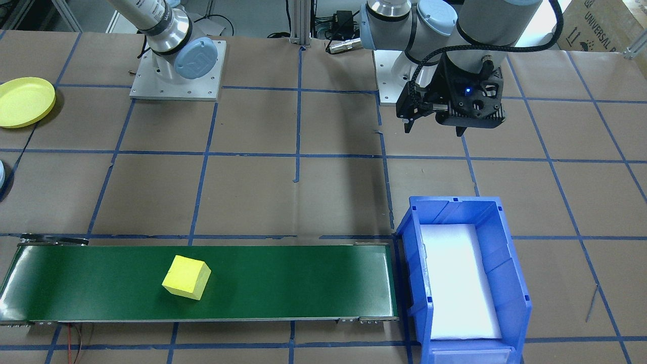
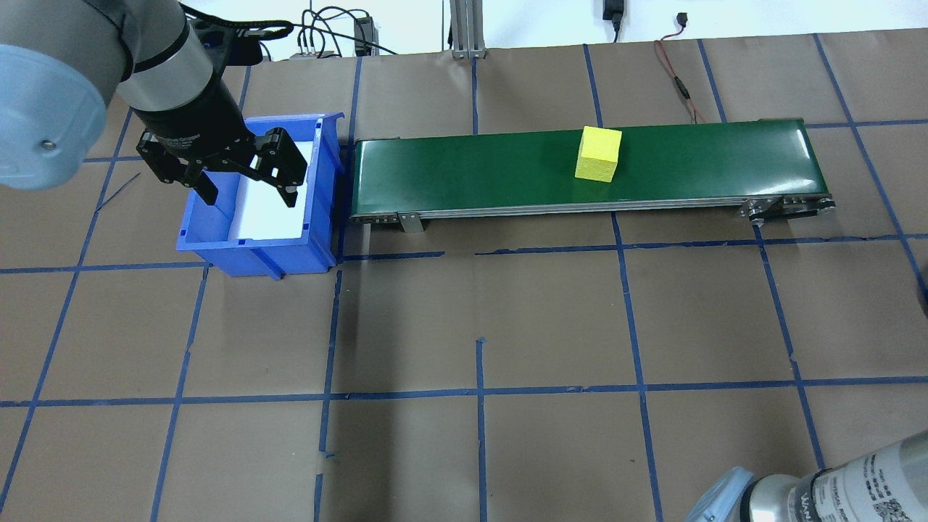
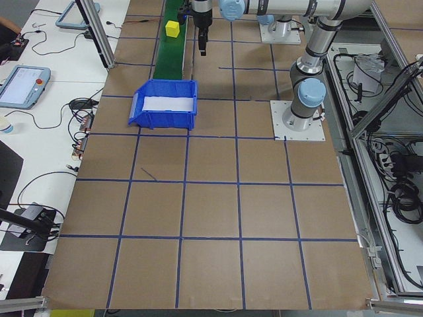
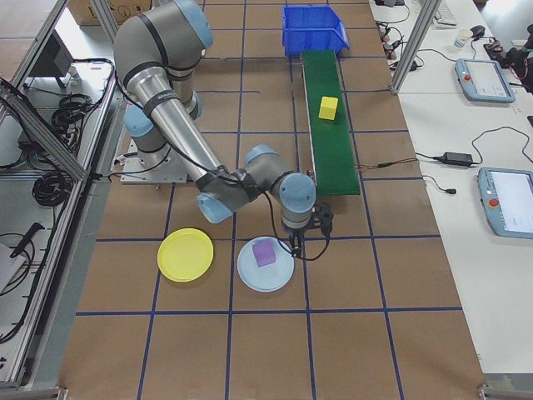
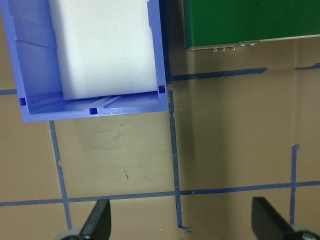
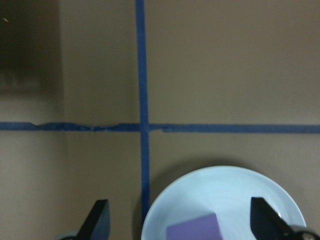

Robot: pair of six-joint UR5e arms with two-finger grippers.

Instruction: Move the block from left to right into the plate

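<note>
While both claws hang empty over the worktop (image 2: 464, 319), the scene is laid out thus:
Left claw (image 2: 243, 174): fingers spread apart, held above the table beside the blue bin (image 2: 257, 246).
Right claw (image 6: 180, 225): fingers spread apart, held over the edge of a pale blue plate (image 6: 225, 200) in which a purple block (image 4: 264, 252) lies.
Yellow block (image 2: 599, 153): set on the green belt (image 2: 507, 174), untouched.
Yellow plate (image 4: 185, 254): seen just beside the pale one, well apart from the yellow block.
</note>
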